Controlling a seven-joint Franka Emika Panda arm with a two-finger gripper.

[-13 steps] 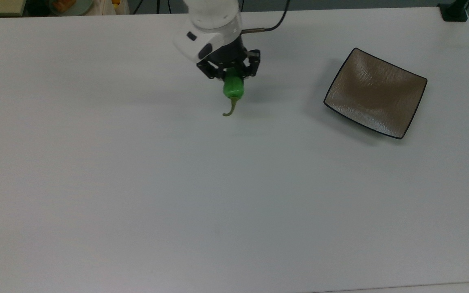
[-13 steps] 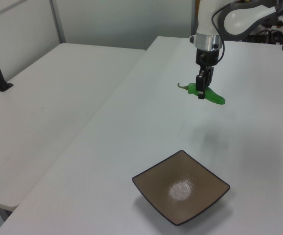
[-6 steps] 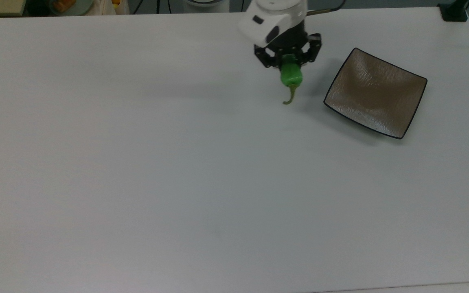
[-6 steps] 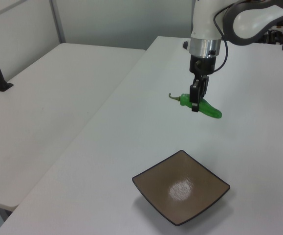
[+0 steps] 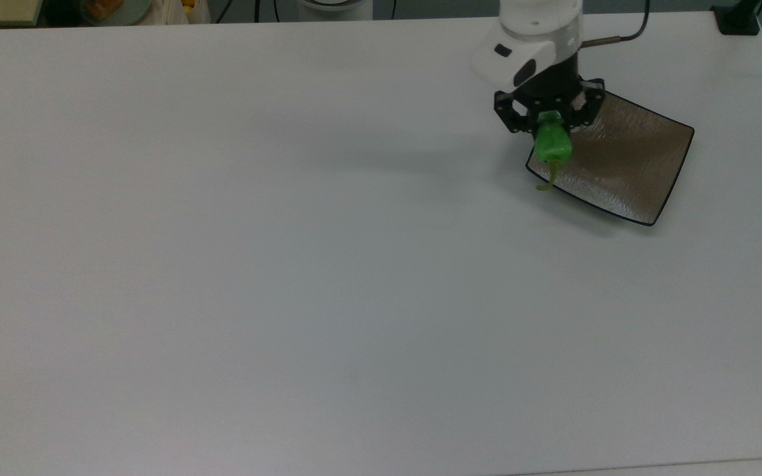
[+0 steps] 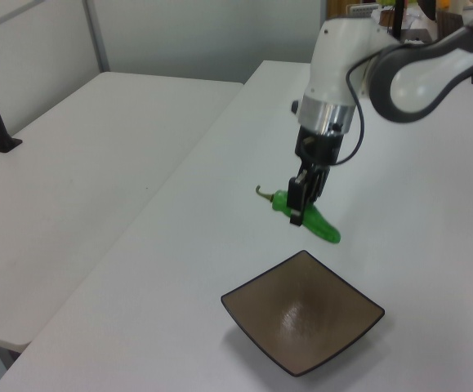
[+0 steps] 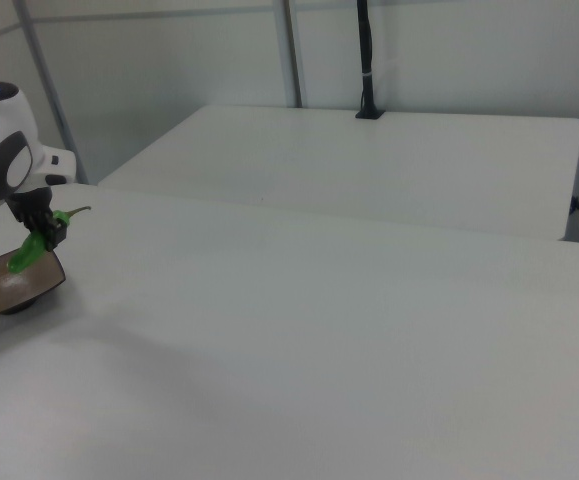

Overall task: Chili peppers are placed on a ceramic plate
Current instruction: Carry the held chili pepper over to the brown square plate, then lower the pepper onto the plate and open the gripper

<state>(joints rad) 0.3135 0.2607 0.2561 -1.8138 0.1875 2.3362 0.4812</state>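
A glossy green chili pepper [image 5: 552, 147] [image 6: 316, 222] [image 7: 31, 249] with a curved olive stem hangs in the air, my gripper [image 5: 550, 122] [image 6: 299, 202] [image 7: 45, 227] shut on its middle. It hovers over the near-left edge of the square brown ceramic plate [image 5: 626, 162] [image 6: 301, 322] [image 7: 9, 290] as the top view shows it. In the left view the pepper is well above the table, just beyond the plate's far corner. The plate holds nothing.
The wide white table [image 5: 288, 264] stretches to the top view's left. A black post base [image 5: 738, 18] stands at the top view's far right corner. A second white table [image 6: 81, 163] lies at the left view's left.
My gripper has carried the pepper to the top view's right, from mid-table to over the plate's edge. In the left view it has come closer to the plate.
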